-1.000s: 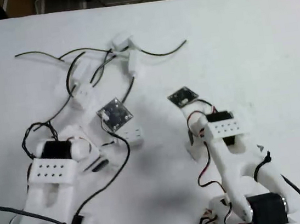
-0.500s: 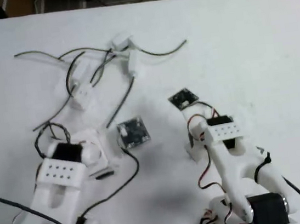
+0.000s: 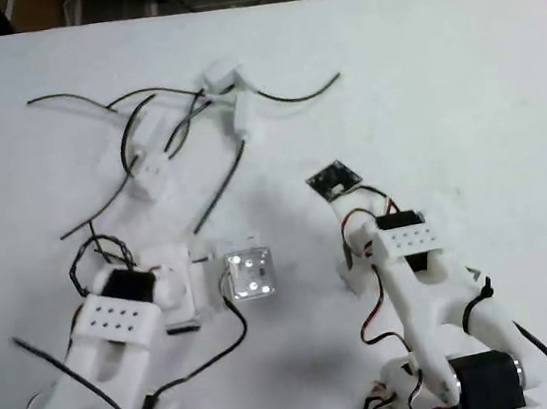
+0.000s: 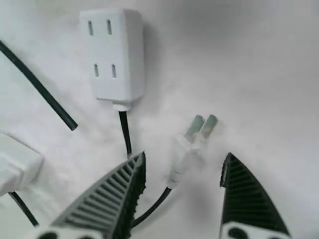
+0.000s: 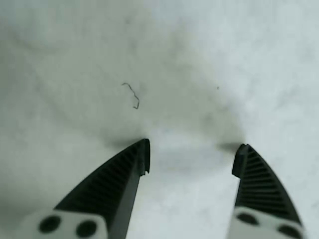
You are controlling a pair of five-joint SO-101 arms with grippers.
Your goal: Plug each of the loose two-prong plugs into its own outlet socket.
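Note:
A white outlet block [image 4: 112, 52] with two pairs of slots lies flat, its black cord running back toward my left gripper [image 4: 182, 167]. That gripper is open, and a loose white two-prong plug [image 4: 192, 144] lies on the table between its fingers, prongs aimed away from it and beside the block. In the high view the left gripper [image 3: 180, 295] is low over the table at the lower left, with several white outlet blocks [image 3: 153, 170] and black cords farther back. My right gripper [image 5: 192, 159] is open over bare white table, holding nothing.
Tangled black cords [image 3: 102, 202] and white blocks [image 3: 240, 116] spread over the back left of the table. Another white block edge [image 4: 15, 164] lies close to the left gripper. The right arm [image 3: 405, 248] stands at the lower right. The table's right half [image 3: 484, 116] is bare.
The left arm has swung toward the right and the near edge, its wrist camera board sliding from the cords to beside the gripper. The right arm has barely shifted.

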